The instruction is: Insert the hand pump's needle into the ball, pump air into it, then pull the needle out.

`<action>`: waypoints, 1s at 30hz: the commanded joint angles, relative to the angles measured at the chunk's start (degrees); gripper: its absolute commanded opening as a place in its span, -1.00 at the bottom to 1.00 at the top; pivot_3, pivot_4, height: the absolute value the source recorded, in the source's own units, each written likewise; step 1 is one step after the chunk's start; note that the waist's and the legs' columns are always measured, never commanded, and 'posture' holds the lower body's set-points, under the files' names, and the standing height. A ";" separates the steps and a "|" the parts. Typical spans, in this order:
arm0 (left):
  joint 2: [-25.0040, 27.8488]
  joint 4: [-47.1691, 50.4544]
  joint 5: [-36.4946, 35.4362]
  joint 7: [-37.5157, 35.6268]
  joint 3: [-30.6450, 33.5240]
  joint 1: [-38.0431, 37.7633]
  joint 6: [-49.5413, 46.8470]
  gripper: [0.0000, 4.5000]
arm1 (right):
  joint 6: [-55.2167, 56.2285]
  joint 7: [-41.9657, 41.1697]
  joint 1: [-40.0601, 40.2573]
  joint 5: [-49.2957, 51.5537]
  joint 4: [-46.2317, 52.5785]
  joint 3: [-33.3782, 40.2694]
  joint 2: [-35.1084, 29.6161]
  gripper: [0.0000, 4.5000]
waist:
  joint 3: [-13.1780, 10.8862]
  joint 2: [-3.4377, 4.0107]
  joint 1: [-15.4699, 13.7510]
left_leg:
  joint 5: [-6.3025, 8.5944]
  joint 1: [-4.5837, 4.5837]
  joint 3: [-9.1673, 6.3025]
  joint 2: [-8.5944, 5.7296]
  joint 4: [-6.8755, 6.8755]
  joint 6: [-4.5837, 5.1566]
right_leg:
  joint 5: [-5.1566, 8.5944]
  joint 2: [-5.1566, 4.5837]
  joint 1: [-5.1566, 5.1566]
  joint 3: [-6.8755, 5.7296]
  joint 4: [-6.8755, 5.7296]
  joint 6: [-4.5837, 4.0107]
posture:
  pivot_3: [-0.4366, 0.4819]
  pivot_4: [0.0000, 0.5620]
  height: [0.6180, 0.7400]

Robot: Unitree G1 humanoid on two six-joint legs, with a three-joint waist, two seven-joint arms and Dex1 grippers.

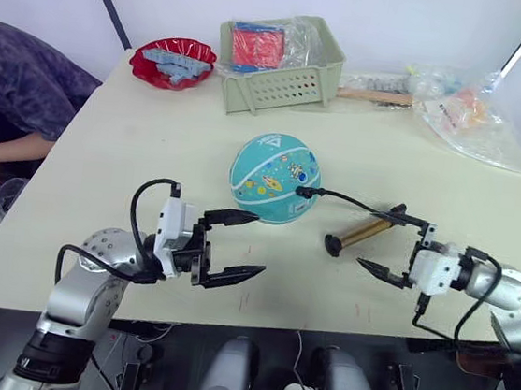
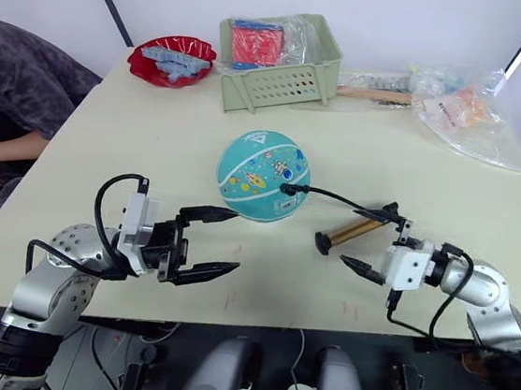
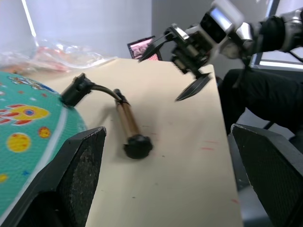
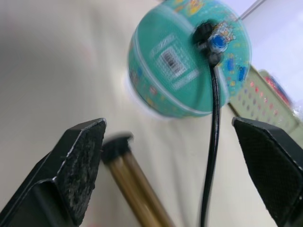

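At table centre, we are seeing the needle [image 4: 204, 32] seated in the ball [image 1: 275, 178], the hand pump [image 1: 364, 232] lying unheld, and both the left gripper [image 1: 247, 245] and right gripper [image 1: 385, 244] gaping wide, so pumping and withdrawal are remaining.

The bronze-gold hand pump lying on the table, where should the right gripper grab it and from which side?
Probably around the bare middle of the bronze-gold hand pump's barrel, coming down from above with the open right gripper turned across it. The cylinder lies flat on the beige table, its black hose running from its far end to the teal ball, so mid-barrel is clear of the hose.
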State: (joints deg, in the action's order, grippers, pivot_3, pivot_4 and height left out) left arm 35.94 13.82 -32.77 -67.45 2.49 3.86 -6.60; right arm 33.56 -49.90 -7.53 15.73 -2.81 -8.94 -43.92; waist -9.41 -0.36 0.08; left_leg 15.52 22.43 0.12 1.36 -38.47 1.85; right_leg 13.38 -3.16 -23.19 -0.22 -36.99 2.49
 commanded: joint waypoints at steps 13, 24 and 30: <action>-7.20 -4.91 2.70 20.43 2.31 15.03 -8.37 1.00 | -24.23 0.24 13.34 24.98 21.57 12.94 4.68 0.99 | 0.00 -0.05 -0.83 | 0.00 0.02 -0.03 -0.05 -0.08 0.00 | -0.04 0.03 0.02 -0.02 -0.05 0.03 | -0.05 -0.47 0.96; -13.57 -13.80 10.68 32.74 -0.69 28.67 -13.29 1.00 | -28.25 -1.27 16.74 25.28 25.33 16.48 7.39 0.99 | -0.05 -0.14 -0.48 | 0.00 0.07 -0.08 -0.08 -0.17 0.00 | -0.07 0.08 0.02 -0.01 -0.04 0.10 | -0.05 -0.47 0.96; -14.63 -14.80 12.77 34.03 -2.07 30.11 -15.48 1.00 | -29.00 -1.66 16.87 24.67 26.17 16.93 8.09 0.99 | -0.05 -0.15 -0.84 | 0.00 0.11 -0.14 -0.08 -0.17 0.00 | -0.07 0.08 0.01 -0.07 -0.05 0.10 | -0.05 -0.47 0.96</action>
State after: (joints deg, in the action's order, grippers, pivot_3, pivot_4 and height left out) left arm 21.18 -1.90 -20.41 -33.53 0.97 32.62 -21.56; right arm 4.63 -51.19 9.33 40.54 21.35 5.76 -35.85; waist -9.46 -0.52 -0.76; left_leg 15.52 22.54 -0.02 1.27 -38.64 1.85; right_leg 13.31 -3.09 -23.19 -0.28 -37.04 2.59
